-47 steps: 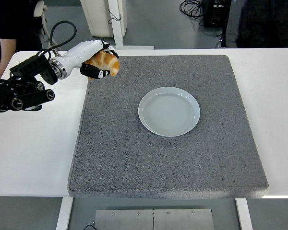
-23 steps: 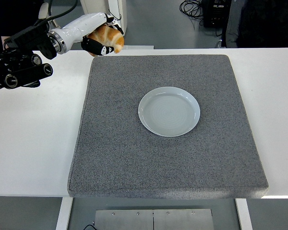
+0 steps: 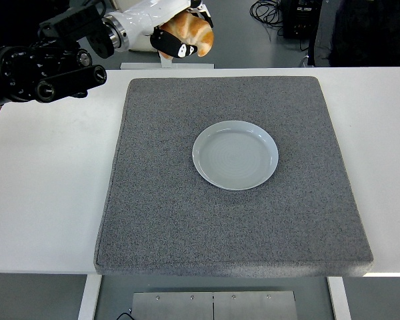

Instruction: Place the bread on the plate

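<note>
A white bench (image 3: 47,200) carries a large grey mat (image 3: 233,220) that covers most of its middle. A round pale plate (image 3: 235,155) lies flat on the mat, a little toward the far edge, with nothing on it.

The left hand (image 3: 177,27) is raised above the bench's far side, a little left of the middle, past the mat's far edge. Its white and black fingers (image 3: 175,48) are curled around a golden-brown piece of bread (image 3: 192,35), holding it in the air. The bread's long axis runs roughly left to right, tilted slightly, with its rounded free end pointing toward the right edge of the bench. It is well apart from the plate, to the plate's far left.

The black left arm (image 3: 43,67) comes in from the left, over the bench's far left corner. Only bare mat lies between the hand and the plate.

Beyond the far edge, grey floor shows, with cables (image 3: 267,10) and a dark box (image 3: 300,17) on it.
</note>
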Robot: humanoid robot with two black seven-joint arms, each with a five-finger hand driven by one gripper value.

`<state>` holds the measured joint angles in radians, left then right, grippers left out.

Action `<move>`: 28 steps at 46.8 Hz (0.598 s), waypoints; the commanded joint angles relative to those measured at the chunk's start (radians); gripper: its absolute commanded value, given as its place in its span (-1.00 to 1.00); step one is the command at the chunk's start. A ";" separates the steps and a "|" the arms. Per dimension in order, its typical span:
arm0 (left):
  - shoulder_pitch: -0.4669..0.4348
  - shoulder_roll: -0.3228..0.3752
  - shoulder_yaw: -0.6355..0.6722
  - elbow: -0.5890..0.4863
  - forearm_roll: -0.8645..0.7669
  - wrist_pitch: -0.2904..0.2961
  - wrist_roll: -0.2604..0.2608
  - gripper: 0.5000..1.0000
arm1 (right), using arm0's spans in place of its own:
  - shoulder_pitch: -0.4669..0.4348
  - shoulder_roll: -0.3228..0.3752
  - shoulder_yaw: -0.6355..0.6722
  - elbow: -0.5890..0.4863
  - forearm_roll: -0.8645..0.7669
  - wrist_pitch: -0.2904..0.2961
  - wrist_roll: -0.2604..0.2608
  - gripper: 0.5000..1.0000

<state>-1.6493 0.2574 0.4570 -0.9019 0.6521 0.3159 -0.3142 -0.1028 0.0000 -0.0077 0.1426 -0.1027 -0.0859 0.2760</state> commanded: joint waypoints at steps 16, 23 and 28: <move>0.054 -0.245 0.008 0.129 0.000 0.008 0.004 -1.00 | 0.000 0.000 0.000 0.000 0.000 0.000 0.000 1.00; 0.105 -0.257 0.005 0.129 0.003 0.014 -0.003 -1.00 | -0.002 0.000 0.000 0.000 0.000 0.000 0.000 1.00; 0.146 -0.257 0.009 0.129 0.014 0.014 -0.008 -1.00 | -0.002 0.000 0.000 0.000 0.000 0.000 0.000 1.00</move>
<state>-1.5276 0.0000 0.4617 -0.7725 0.6578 0.3301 -0.3198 -0.1044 0.0000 -0.0076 0.1426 -0.1027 -0.0859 0.2760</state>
